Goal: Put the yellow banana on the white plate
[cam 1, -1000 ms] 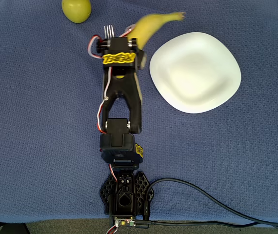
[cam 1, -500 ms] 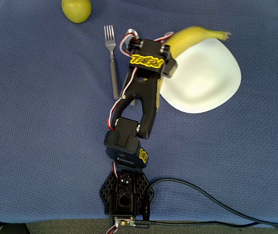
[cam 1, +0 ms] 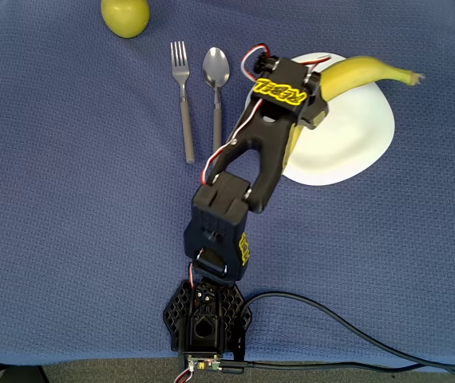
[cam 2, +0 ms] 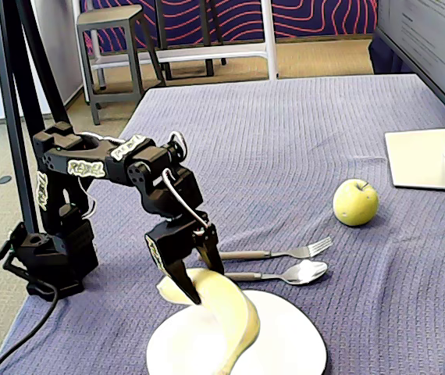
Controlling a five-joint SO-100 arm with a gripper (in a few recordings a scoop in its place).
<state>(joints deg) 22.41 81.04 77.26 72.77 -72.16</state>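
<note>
- Fingers (cam 2: 194,275) clamped on the yellow banana (cam 2: 221,308) near one end; you hold it just above the white plate (cam 2: 285,344).
- Overhead, banana (cam 1: 363,73) spans the plate's (cam 1: 355,136) 12 o'clock edge, its tip past the rim toward 2 o'clock.
- Fork (cam 1: 183,96) and spoon (cam 1: 216,84) lie side by side on the counter (cam 1: 68,199) at the plate's 9 o'clock.
- Round green fruit (cam 1: 125,16) sits beyond the fork, toward 10 o'clock.

Plate (cam 1: 363,128): near-left part hidden under the arm in the overhead view; front rim cut by the bottom edge in the fixed view. Banana (cam 1: 367,72): end opposite the stem hidden under the hand (cam 1: 303,120). Surface (cam 1: 68,223): edges cut off overhead.
</note>
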